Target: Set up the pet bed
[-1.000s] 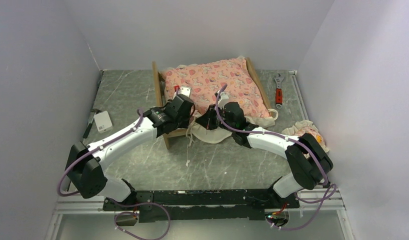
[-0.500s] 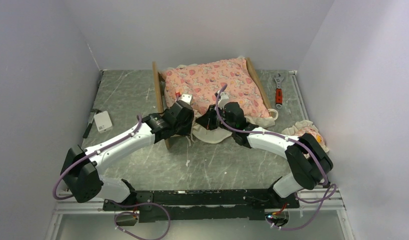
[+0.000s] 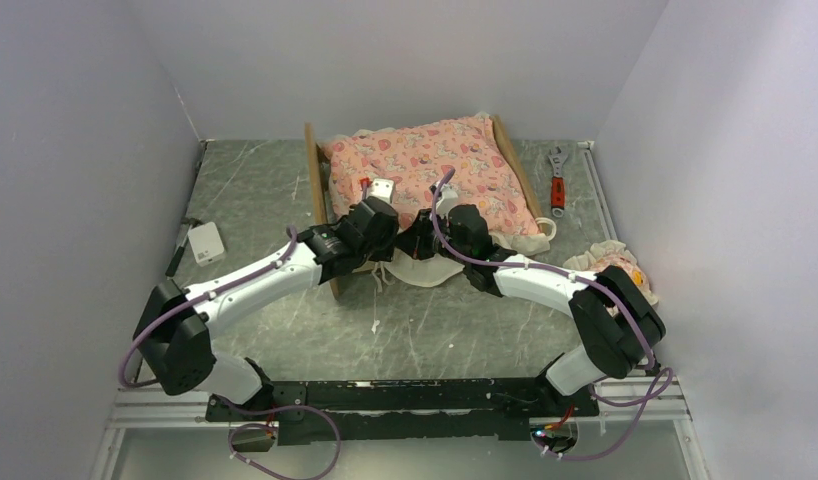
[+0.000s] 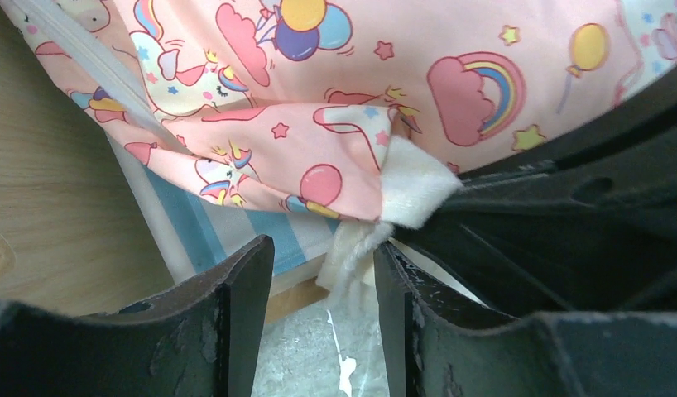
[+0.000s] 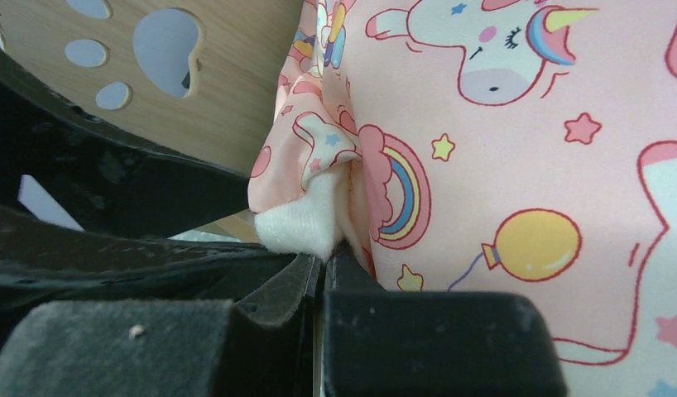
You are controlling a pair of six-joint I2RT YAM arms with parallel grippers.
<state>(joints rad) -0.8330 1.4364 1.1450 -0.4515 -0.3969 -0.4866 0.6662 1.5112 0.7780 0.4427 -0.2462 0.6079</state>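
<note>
A small white box (image 3: 206,242) lies at the left edge of the table (image 3: 435,325), well apart from the work. The pet bed (image 3: 314,175) sits at far centre, paw-print headboard (image 5: 236,107) on the left, footboard (image 3: 516,162) on the right. At its near left corner the left gripper (image 4: 323,302) hangs with jaws parted, holding nothing. A white cord (image 4: 352,252) of the mattress (image 3: 435,160) dangles between them; whether it touches is hard to tell. Just right, the right gripper (image 5: 322,277) is clamped on the mattress's white-backed corner, apparently to square the padding inside the frame. The near hem spills past the bed's edge, with bare table nearer. A wrench (image 3: 557,185) and frilled pillow (image 3: 613,262) wait at right.
</note>
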